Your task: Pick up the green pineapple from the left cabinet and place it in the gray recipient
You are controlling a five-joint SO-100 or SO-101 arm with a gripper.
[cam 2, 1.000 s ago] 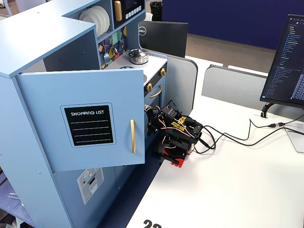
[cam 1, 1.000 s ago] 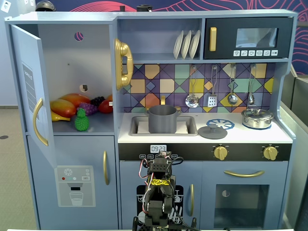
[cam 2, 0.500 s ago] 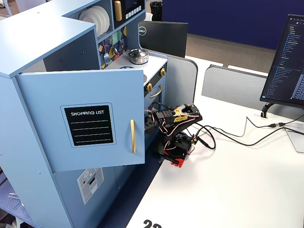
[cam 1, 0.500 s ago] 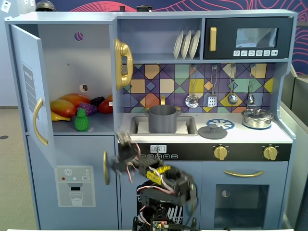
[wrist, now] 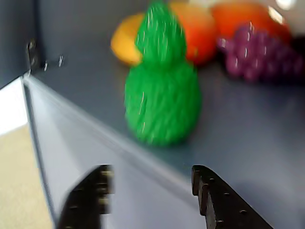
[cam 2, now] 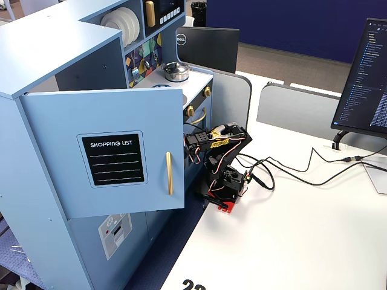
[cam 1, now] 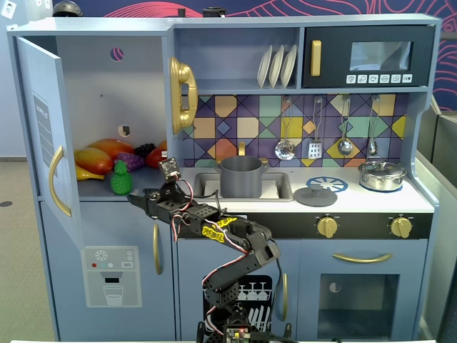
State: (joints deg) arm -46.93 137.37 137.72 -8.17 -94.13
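The green pineapple stands upright at the front of the left cabinet's shelf, whose blue door is swung open. In the wrist view the pineapple is a short way ahead of my gripper, which is open with nothing between its fingers and hovers at the shelf's front edge. In a fixed view the gripper is just right of and below the pineapple, not touching it. The gray recipient sits in the sink. In a fixed view the open door hides the gripper.
Orange-yellow mangoes and purple grapes lie behind the pineapple. A gray lid and a shiny silver pot rest on the counter. The gold phone handle hangs on the cabinet's right wall. Cables trail over the white table.
The arm has unfolded from its low rest pose, swung left and risen. The gripper now sits at the cabinet shelf edge facing the pineapple.
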